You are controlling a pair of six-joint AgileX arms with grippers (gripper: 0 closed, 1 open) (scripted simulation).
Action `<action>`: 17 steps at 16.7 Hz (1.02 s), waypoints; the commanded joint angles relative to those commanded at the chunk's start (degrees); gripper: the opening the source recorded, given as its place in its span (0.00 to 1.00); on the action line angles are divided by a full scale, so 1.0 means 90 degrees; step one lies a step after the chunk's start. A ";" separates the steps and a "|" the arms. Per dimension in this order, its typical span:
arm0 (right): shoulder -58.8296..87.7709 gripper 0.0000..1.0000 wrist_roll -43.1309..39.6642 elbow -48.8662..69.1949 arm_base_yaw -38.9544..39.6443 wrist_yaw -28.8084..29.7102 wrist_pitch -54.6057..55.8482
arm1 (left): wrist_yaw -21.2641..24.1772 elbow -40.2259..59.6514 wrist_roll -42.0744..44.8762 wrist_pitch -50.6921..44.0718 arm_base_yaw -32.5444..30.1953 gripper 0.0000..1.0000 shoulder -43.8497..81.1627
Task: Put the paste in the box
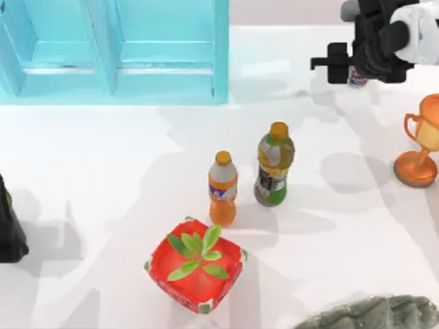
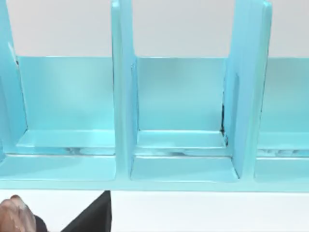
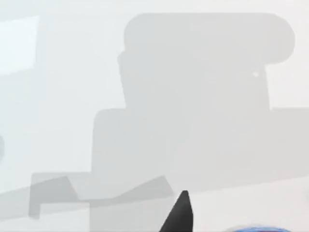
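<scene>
Evidently the right gripper (image 1: 353, 68) sits directly over the paste (image 1: 357, 79) to grasp it. Whether its fingers have clamped, I cannot tell. Left arm parked.

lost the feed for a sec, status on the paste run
Right gripper far right of table, over the paste; grip unconfirmed. Left gripper parked at left edge. Paste not in box. Path to box looks open.

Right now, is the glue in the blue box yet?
No. The glue is outside the blue box, under the right gripper.
</scene>
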 joint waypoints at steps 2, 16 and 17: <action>-0.0192 0.00 -0.0002 0.0268 -0.0002 -0.0004 -0.0458 | 0.0000 0.0000 0.0000 0.0000 0.0000 1.00 0.0000; -0.1011 0.00 -0.0839 -0.0257 -0.0948 -0.0335 -0.1386 | 0.0000 0.0000 0.0000 0.0000 0.0000 1.00 0.0000; -0.1251 0.00 -0.1065 -0.0448 -0.1198 -0.0462 -0.1458 | 0.0000 0.0000 0.0000 0.0000 0.0000 1.00 0.0000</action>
